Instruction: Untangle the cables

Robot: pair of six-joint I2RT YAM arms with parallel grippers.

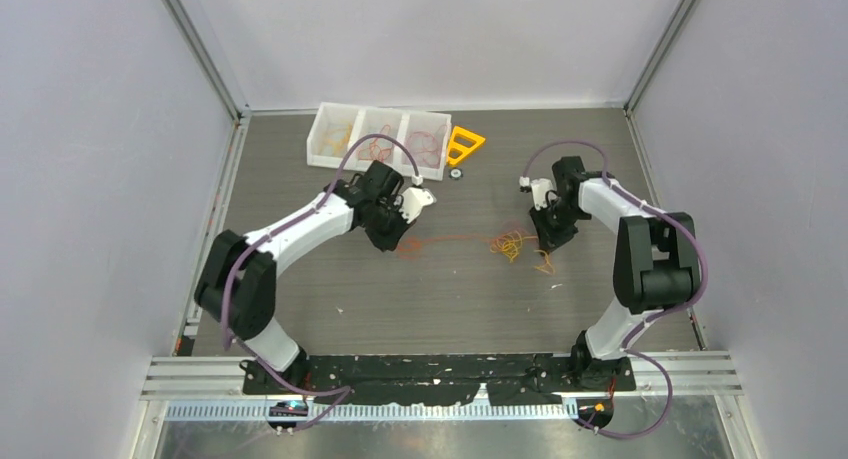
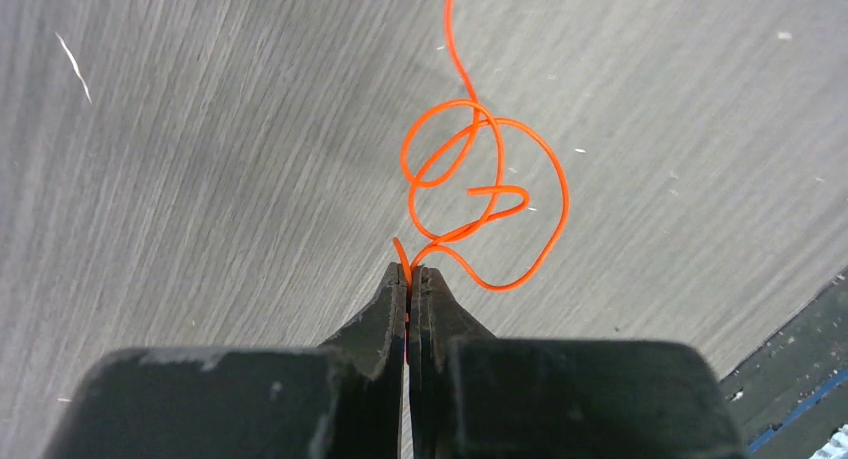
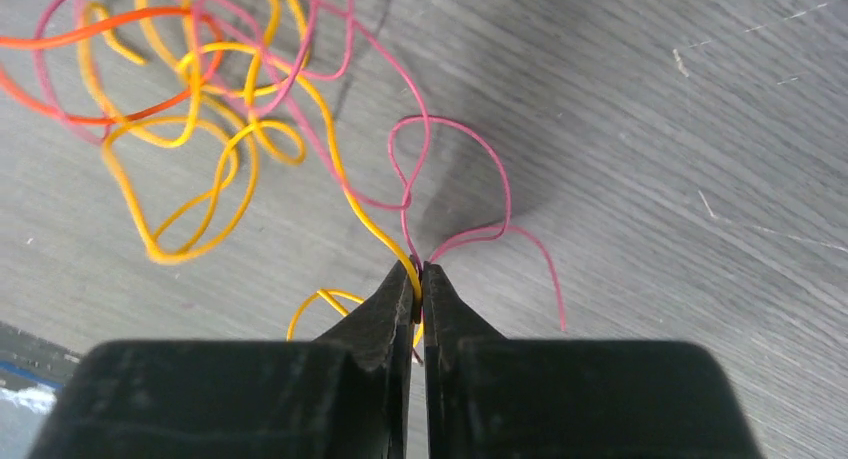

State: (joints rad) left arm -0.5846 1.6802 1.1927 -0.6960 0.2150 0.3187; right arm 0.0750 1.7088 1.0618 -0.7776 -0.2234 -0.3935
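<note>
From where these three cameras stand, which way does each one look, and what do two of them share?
Top external: above and behind the bases, looking down on the table; left arm and right arm show whole.
Left wrist: on the left arm, looking along the left gripper, shut on the orange wire.
Right wrist: on the right arm, looking along the right gripper, shut on the yellow wire.
Shared: top and right wrist views both show the clump.

- left arm (image 1: 300, 229): white shells between black joints, with a purple cable (image 1: 232, 289) running along it.
- right arm (image 1: 655, 264): same white-and-black build, purple cable too.
- left gripper (image 2: 410, 271): matte black fingers (image 2: 385, 319) tapering to tips.
</note>
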